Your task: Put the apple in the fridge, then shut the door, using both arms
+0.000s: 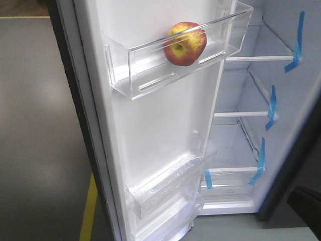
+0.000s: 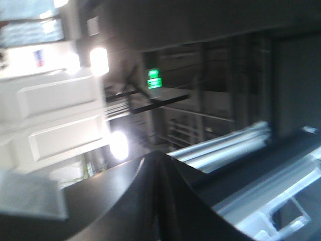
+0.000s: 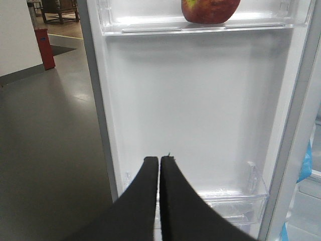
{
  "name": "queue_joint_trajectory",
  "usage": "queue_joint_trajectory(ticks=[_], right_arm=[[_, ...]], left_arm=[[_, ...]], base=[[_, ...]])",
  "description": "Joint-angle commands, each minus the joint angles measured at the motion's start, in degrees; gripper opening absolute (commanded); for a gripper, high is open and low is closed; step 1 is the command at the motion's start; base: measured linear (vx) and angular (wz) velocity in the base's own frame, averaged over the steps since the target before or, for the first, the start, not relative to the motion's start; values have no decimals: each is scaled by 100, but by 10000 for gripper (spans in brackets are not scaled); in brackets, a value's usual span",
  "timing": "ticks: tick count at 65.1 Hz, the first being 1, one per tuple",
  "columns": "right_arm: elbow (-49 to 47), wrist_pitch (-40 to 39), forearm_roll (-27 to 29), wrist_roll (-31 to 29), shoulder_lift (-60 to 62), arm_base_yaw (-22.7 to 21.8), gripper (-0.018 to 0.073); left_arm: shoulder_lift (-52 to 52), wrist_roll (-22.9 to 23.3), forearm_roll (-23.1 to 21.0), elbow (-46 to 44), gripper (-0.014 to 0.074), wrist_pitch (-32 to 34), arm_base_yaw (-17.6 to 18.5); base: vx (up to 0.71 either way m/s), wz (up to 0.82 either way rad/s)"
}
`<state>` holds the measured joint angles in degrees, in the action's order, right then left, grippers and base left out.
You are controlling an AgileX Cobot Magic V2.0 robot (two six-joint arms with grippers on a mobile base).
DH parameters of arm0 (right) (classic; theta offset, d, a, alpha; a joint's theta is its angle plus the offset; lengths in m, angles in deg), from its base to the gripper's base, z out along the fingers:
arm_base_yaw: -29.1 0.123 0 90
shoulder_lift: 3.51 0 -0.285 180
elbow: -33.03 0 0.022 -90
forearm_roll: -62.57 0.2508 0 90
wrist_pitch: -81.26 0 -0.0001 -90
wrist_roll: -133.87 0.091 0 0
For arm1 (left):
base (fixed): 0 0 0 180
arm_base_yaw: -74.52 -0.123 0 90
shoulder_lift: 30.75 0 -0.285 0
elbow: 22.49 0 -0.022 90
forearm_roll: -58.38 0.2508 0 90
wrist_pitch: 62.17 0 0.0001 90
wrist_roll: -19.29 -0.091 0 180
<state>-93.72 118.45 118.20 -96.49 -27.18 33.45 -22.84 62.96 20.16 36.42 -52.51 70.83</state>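
Observation:
The apple, red with yellow patches, rests in the upper clear bin on the inside of the open door. To the right, the fridge shows white shelves and blue tape strips. In the right wrist view my right gripper is shut and empty. It points at the door's white panel, well below the apple. The left wrist view is blurred. There my left gripper looks shut with nothing in it, beside a dark surface and a pale strip.
Lower clear door bins stick out near the bottom. Grey floor with a yellow line lies left of the door. A red object stands far left on the floor. A dark shape sits at the bottom right.

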Motion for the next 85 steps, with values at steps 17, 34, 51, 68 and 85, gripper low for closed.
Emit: queue_joint_trajectory(ticks=[17,34,51,68,85], right_arm=[[-151,-204,226,-7,-56,-33,-4],[-151,-203,226,-13,-56,-33,-4],[-151,-174,220,-13,-56,-33,-4],[-151,-156,220,-13,-56,-33,-4],[-151,-119,220,-34,-56,-33,-4]], left_arm=[[2352,85,2303,-2289,-6,322,34],[4828,228,2659,-3976,-6,538,34],[6695,234,2648,-5553,-6,281,237],[7862,228,2611,-6581,-6,-90,601],[8372,-624,2878,-7072,-6,-1400,777]], base=[[0,0],[0,0],[0,0],[0,0],[0,0]])
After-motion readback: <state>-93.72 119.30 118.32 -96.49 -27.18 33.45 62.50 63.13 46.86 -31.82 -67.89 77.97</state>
